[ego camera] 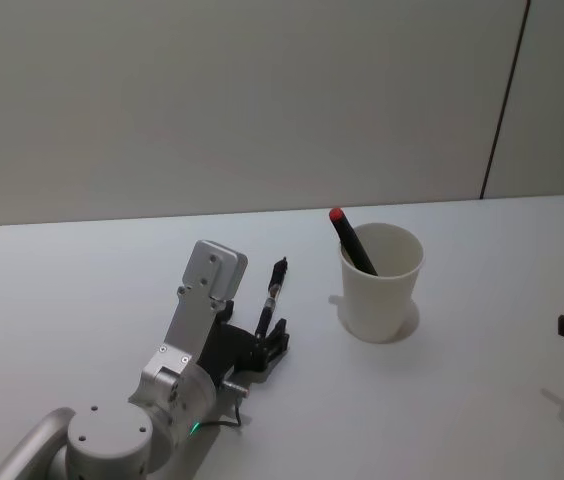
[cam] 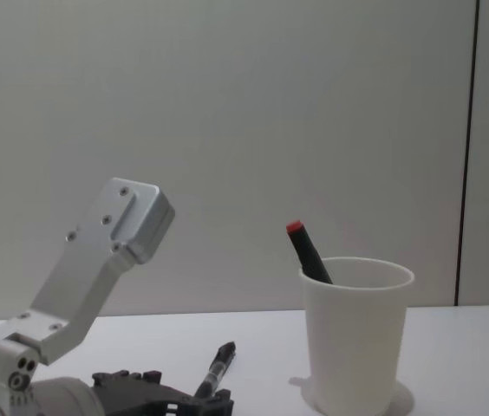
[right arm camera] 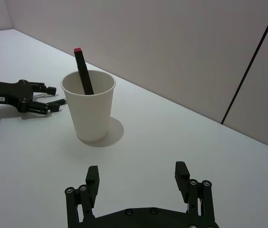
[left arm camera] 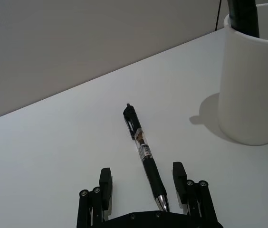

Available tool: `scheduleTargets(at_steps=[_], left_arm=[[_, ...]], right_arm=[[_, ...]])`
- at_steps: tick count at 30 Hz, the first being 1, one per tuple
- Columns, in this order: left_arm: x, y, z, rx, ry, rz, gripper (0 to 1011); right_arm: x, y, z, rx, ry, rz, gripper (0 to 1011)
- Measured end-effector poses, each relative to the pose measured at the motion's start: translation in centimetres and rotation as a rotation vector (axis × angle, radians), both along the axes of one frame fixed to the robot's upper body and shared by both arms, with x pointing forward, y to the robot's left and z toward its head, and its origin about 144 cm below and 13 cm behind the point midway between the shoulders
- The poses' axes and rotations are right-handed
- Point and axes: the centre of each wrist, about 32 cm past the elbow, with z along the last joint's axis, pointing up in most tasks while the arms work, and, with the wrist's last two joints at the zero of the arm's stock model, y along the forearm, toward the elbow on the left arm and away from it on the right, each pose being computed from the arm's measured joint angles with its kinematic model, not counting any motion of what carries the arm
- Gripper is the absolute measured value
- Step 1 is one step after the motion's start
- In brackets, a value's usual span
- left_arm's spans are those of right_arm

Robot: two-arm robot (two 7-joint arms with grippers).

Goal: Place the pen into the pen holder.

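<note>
The left tool (left arm camera: 141, 170) sat low over the desk (left arm camera: 53, 152), jaws spread wide, gripping nothing. Between them lay the pen (left arm camera: 141, 145), flat, its clip end pointing away from the tool. Ahead and to the right stood the pen holder (left arm camera: 253, 80), a red-tipped marker (ego camera: 350, 238) leaning inside. The right tool (right arm camera: 137, 168), also wide, hung well apart from it.
</note>
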Motion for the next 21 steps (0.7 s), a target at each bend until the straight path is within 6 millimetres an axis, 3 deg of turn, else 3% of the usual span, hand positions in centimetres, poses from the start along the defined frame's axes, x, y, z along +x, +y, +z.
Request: scheduleTargets(at_steps=[21], left_arm=[[0.01,0.03,0.00,0.003,0.000,0.003,652]], right_arm=[[0.00,0.00,0.00,0.000,0.000,0.000,1002]])
